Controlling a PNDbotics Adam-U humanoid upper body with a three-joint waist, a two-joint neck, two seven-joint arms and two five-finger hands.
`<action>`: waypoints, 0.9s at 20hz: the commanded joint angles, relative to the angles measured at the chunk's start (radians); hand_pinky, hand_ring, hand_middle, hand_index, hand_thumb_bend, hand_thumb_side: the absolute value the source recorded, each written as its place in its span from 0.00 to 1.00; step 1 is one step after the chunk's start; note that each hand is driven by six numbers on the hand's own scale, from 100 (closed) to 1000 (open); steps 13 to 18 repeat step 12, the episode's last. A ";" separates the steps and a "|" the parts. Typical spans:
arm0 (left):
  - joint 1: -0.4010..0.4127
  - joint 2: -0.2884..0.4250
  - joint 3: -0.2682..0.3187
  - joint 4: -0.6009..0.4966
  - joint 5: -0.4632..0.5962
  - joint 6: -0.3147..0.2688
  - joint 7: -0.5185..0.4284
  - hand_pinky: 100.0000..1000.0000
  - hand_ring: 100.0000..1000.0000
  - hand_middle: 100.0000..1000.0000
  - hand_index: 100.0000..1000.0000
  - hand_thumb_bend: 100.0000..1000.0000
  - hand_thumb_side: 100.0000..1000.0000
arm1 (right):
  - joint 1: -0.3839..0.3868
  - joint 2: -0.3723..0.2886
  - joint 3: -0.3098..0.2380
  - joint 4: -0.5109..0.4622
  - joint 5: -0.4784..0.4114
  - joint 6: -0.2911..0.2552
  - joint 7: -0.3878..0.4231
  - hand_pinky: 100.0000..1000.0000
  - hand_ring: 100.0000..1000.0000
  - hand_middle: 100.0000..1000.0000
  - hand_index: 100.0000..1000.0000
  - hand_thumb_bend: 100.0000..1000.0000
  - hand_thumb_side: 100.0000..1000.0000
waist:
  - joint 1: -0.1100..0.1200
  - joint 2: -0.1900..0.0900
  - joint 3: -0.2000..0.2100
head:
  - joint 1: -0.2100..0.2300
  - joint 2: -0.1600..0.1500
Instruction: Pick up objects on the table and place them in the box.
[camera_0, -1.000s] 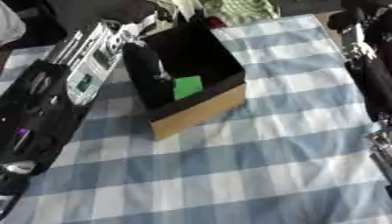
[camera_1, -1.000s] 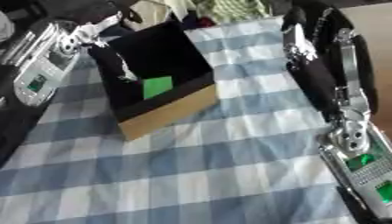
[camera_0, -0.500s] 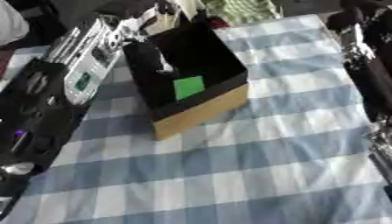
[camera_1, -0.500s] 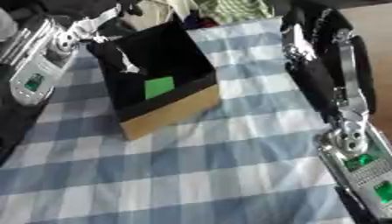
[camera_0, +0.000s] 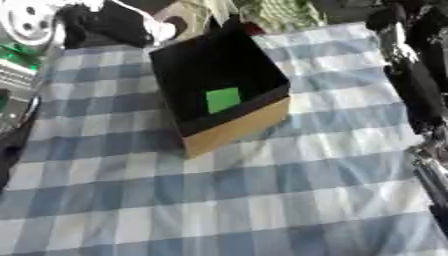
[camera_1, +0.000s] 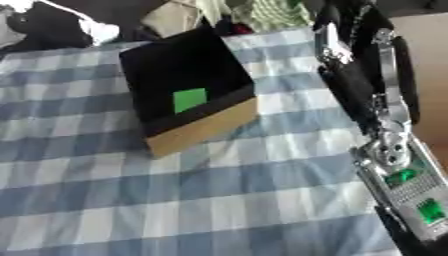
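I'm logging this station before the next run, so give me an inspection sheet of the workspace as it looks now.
Surface: blue and white checked cloth, no loose objects seen on it.
Job's things: open box, black inside, tan outer wall, standing on the cloth; a green square piece lies in it.
Clutter: mixed items beyond the far edge, too blurred to name.
Hands: left hand dark, at the upper left to the left of the box, fingers unclear; right hand black and silver, along the right side.
Cables: nothing seen.
Surroundings: nothing more made out.
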 joint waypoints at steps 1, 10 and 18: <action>0.025 0.061 0.051 -0.099 0.058 0.026 0.073 0.82 0.81 0.77 0.86 0.42 0.06 | -0.007 -0.004 -0.015 -0.015 0.011 -0.001 -0.003 0.84 0.72 0.61 0.78 0.00 0.58 | -0.009 -0.026 0.006 | -0.008 0.004; 0.226 0.084 0.116 -0.111 0.278 -0.091 0.400 0.81 0.80 0.77 0.88 0.30 0.19 | -0.019 -0.006 -0.029 -0.015 0.020 0.000 -0.014 0.84 0.72 0.61 0.78 0.00 0.57 | -0.032 -0.028 0.027 | -0.012 0.018; 0.276 0.072 0.133 -0.111 0.330 -0.131 0.476 0.81 0.80 0.77 0.88 0.29 0.21 | -0.021 -0.007 -0.032 -0.015 0.021 -0.001 -0.021 0.84 0.72 0.61 0.78 0.00 0.57 | -0.038 -0.026 0.030 | -0.012 0.019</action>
